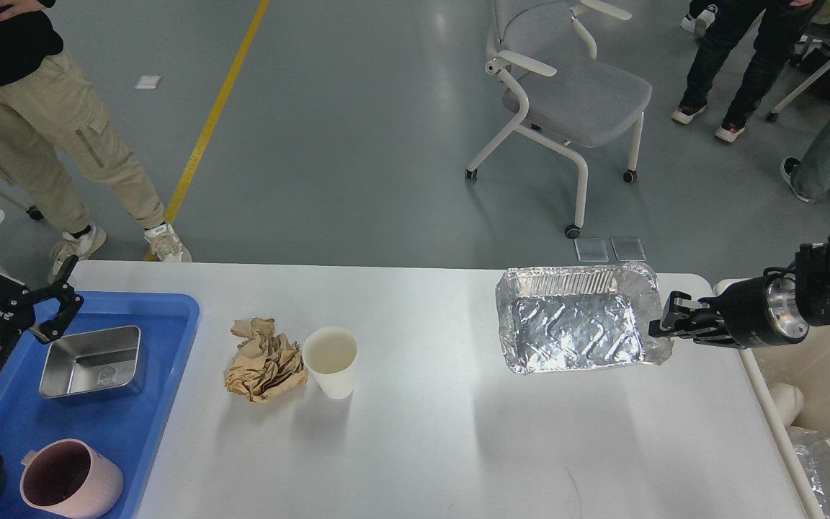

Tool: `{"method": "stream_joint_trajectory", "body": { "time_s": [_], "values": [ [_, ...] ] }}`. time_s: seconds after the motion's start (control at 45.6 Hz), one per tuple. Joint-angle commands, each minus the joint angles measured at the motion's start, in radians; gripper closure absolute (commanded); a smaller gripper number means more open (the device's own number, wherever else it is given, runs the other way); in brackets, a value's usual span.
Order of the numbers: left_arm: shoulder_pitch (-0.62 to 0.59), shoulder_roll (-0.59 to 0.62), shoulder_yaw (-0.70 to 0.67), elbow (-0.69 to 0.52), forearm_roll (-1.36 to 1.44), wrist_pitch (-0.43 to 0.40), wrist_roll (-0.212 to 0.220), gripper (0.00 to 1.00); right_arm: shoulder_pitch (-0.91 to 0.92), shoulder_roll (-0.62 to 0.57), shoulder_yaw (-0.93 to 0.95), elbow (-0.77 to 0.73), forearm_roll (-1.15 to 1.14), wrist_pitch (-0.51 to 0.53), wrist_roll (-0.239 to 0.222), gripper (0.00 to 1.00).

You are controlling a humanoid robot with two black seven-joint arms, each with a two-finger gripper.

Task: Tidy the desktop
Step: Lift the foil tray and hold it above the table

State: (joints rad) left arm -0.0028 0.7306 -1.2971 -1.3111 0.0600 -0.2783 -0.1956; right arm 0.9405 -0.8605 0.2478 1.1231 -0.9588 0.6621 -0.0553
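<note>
The white desktop fills the lower view. My right gripper is shut on the right rim of a crumpled foil tray and holds it lifted and tilted above the desktop's back right part. A crumpled brown paper and a white paper cup stand side by side left of centre. My left gripper is open and empty above the back left edge of the blue tray.
The blue tray holds a steel container and a pink mug. A cream bin with foil in it stands off the right edge. A grey chair and people stand beyond the table.
</note>
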Motion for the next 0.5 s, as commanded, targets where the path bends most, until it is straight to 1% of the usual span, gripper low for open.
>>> {"method": "stream_joint_trajectory", "body": {
  "time_s": [0.0,0.066,0.154,0.22,0.395,0.483],
  "values": [
    [0.001,0.145,0.044,-0.025,0.05,0.01,0.019,0.03,0.001,0.009,0.001,0.001,0.0,-0.001,0.0,1.0],
    [0.001,0.261,0.105,-0.056,0.075,0.01,0.021,0.03,0.0,0.012,0.002,0.0,0.0,-0.003,0.0,1.0],
    [-0.002,0.436,0.232,-0.08,0.11,0.007,0.018,0.03,0.001,0.02,0.002,0.0,0.0,-0.003,0.0,1.0],
    [-0.008,0.538,0.291,-0.089,0.142,0.007,0.013,0.03,0.001,0.031,0.002,0.003,0.002,-0.003,0.0,1.0],
    [-0.017,0.763,0.312,-0.152,0.245,0.001,0.002,0.03,0.004,0.055,0.007,-0.002,0.0,-0.006,0.0,1.0],
    [-0.019,0.865,0.308,-0.195,0.268,-0.001,-0.021,0.03,0.004,0.061,0.007,-0.003,0.0,-0.01,0.0,1.0]
  ]
}}
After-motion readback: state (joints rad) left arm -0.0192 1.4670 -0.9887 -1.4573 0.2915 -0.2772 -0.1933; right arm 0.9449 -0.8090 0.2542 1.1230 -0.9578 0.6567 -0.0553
